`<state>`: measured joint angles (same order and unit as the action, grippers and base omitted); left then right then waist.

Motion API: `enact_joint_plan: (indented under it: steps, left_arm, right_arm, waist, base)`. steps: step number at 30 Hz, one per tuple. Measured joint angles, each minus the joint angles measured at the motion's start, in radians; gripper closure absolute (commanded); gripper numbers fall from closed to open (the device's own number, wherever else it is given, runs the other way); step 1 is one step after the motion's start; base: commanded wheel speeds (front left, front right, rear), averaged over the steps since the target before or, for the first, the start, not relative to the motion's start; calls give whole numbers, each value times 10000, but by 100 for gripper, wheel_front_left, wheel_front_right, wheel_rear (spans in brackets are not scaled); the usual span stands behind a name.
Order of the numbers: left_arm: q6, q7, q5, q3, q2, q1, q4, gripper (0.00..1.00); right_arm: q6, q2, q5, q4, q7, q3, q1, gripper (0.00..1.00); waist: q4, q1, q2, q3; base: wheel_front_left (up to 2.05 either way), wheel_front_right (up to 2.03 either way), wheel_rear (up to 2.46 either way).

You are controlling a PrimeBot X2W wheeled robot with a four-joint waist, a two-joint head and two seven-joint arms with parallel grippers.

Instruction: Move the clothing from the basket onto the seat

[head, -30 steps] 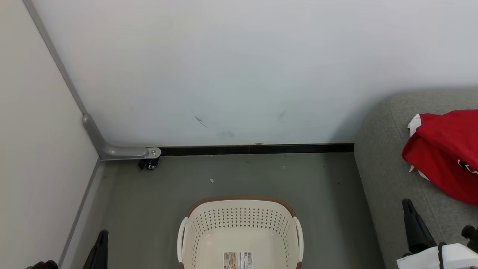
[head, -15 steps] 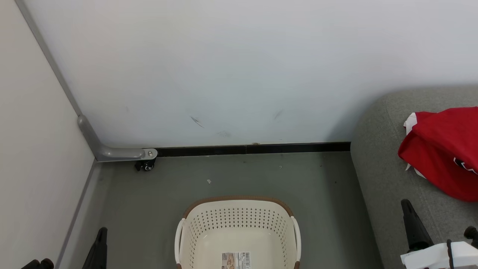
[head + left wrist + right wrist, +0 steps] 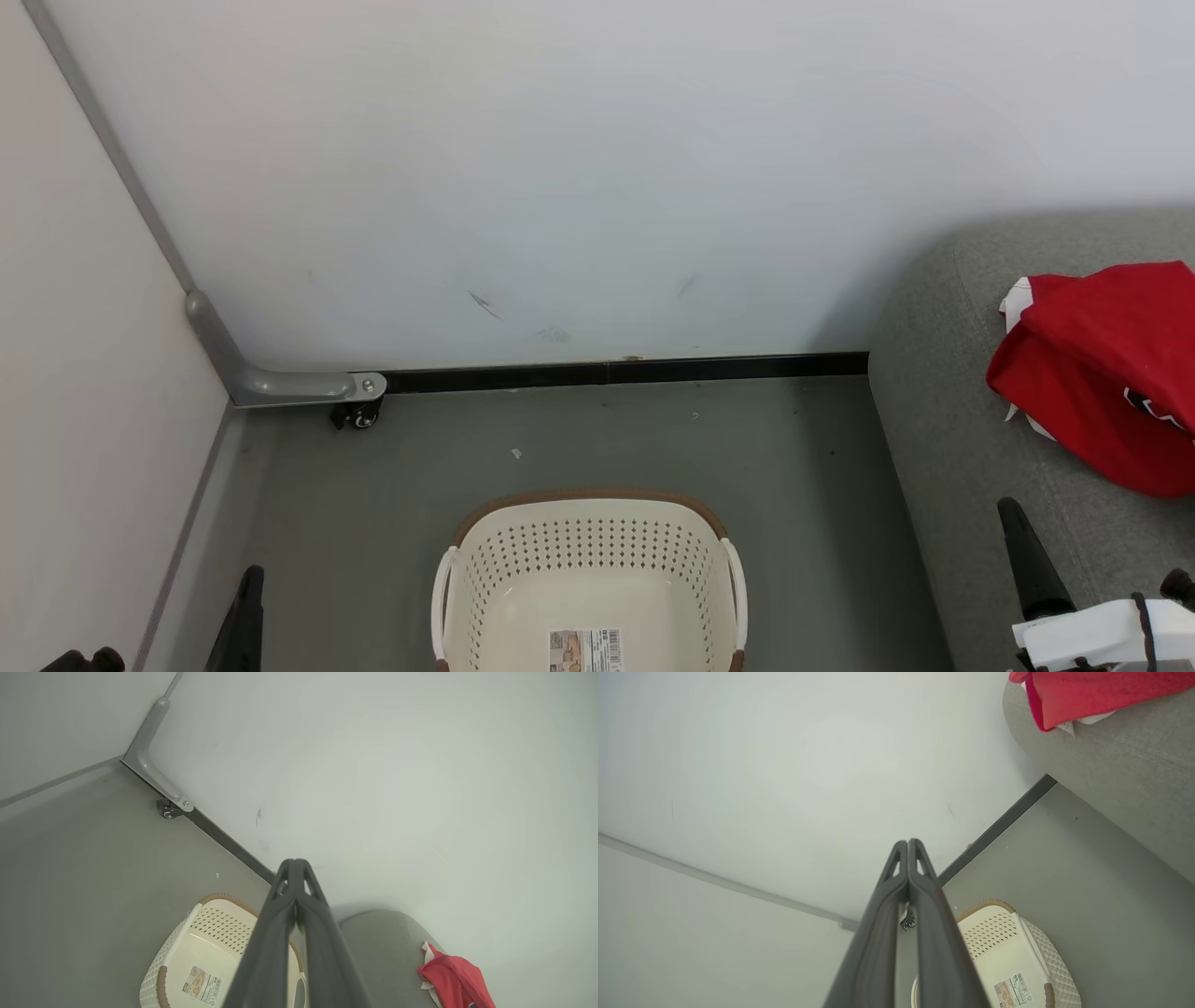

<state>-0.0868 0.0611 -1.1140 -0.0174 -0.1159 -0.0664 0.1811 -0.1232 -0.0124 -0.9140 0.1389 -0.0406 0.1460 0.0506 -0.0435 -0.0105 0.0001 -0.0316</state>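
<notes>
Red clothing [image 3: 1102,373] lies on the grey seat [image 3: 943,448]; the basket [image 3: 588,546] on the floor [image 3: 653,439] shows only a label [image 3: 585,649], so the task seems finished. My left gripper [image 3: 295,868] and right gripper [image 3: 908,842] are closed, empty.

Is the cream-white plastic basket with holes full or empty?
Empty: a paper label lies on the bare floor of the cream-white perforated plastic basket.

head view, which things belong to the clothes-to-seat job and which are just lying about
Belong to the job:
- clothing, red, lying on the seat
- basket, no clothes in it
- left gripper and right gripper, both shut

Just lying about:
- caster wheel by the wall
- small pale scrap on the floor
- paper label inside the basket
</notes>
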Motion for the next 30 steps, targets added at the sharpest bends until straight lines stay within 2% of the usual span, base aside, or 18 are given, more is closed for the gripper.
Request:
enact_joint_plan:
  steps: [8,14,30]
  left_arm:
    - [-52,-261,-767,94,146,222,128,100]
    - [-56,-428,-1264,194,188,343,251,100]
    - [-199,-874,-2746,422,399,662,506,100]
  right_arm:
    - [0,-35,-978,197,232,-6,-205,100]
    - [0,-59,-1741,345,366,-12,-270,100]
    - [0,-127,-3705,686,805,-23,-619,100]
  waist:
    - [64,54,0,80]
    - [111,79,0,139]
    - [239,96,0,244]
  base:
    - [0,0,0]
    - [0,0,0]
    - [0,0,0]
